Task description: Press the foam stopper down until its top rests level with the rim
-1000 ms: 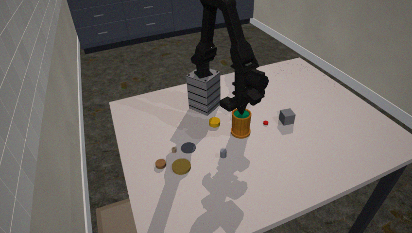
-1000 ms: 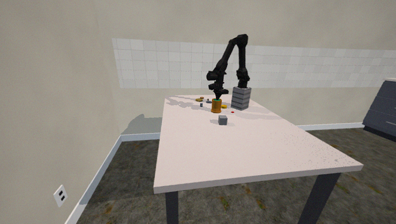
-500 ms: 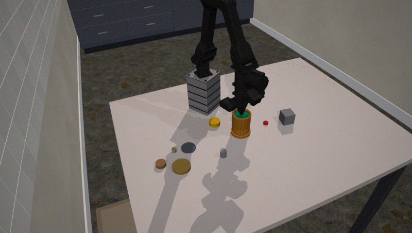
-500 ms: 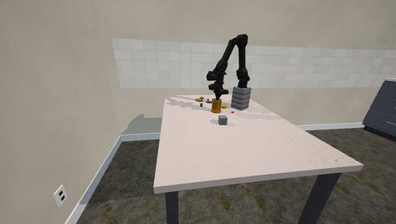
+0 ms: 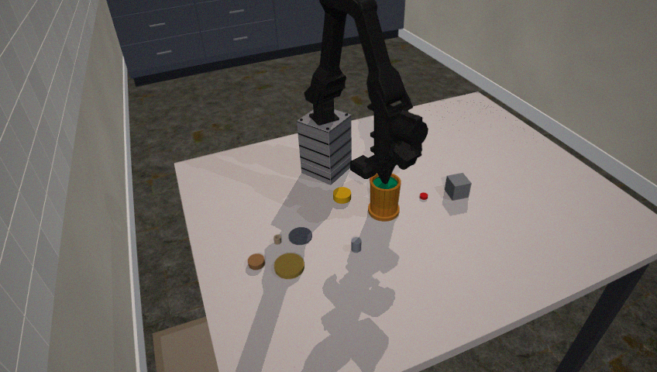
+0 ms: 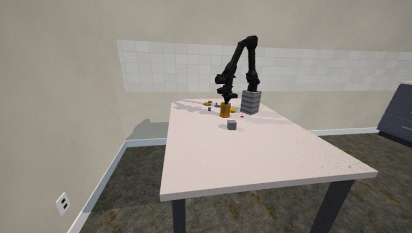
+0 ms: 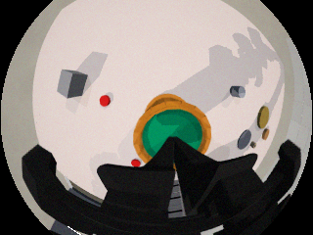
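Observation:
The orange jar (image 5: 384, 202) (image 6: 225, 111) (image 7: 138, 134) stands upright on the table. The green foam stopper (image 5: 377, 184) (image 7: 161, 129) sits inside its mouth, and its top looks a little below the rim. My gripper (image 5: 386, 181) (image 6: 225, 102) (image 7: 171, 140) is shut and empty. It points down into the jar's mouth, and its tips appear to touch the stopper top near the middle. The fingers hide part of the stopper and the near rim in the wrist view, so exact contact and depth are hard to tell.
A grey cube (image 5: 457, 187) (image 6: 231, 125) (image 7: 71, 84) and red disc (image 5: 423, 196) (image 7: 105, 101) lie on one side. A yellow disc (image 5: 342, 195), grey cylinder (image 5: 356, 244) (image 7: 238, 91), dark disc (image 5: 300, 235) and olive disc (image 5: 289, 266) lie on the other.

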Controlling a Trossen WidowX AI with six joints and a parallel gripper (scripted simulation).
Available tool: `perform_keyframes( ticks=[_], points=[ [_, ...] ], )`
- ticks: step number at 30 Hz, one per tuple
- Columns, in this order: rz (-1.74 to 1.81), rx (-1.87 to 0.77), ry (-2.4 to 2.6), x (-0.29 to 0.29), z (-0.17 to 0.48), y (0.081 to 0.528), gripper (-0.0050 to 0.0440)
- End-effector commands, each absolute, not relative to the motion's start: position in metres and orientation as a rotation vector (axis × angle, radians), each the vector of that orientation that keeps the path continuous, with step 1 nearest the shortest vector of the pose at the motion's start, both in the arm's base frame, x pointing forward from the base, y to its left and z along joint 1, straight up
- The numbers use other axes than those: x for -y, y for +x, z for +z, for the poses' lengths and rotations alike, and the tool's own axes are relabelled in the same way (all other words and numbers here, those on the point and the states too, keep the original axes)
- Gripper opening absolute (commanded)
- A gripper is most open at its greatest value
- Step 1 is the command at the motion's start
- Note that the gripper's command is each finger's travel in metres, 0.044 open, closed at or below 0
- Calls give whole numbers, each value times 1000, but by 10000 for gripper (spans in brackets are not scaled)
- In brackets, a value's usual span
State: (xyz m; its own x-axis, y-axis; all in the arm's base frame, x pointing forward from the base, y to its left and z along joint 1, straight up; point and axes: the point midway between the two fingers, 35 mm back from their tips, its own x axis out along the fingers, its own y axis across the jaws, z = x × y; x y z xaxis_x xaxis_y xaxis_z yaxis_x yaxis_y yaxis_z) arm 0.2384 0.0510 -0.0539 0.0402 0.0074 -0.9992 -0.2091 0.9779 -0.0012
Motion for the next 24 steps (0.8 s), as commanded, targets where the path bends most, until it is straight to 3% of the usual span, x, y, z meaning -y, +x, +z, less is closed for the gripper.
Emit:
perform_keyframes(
  ticks=[1,24],
  points=[
    [161,-1542,-166,-49,-57,233,0],
    [161,-1541,-166,-49,-59,233,0]
  ],
)
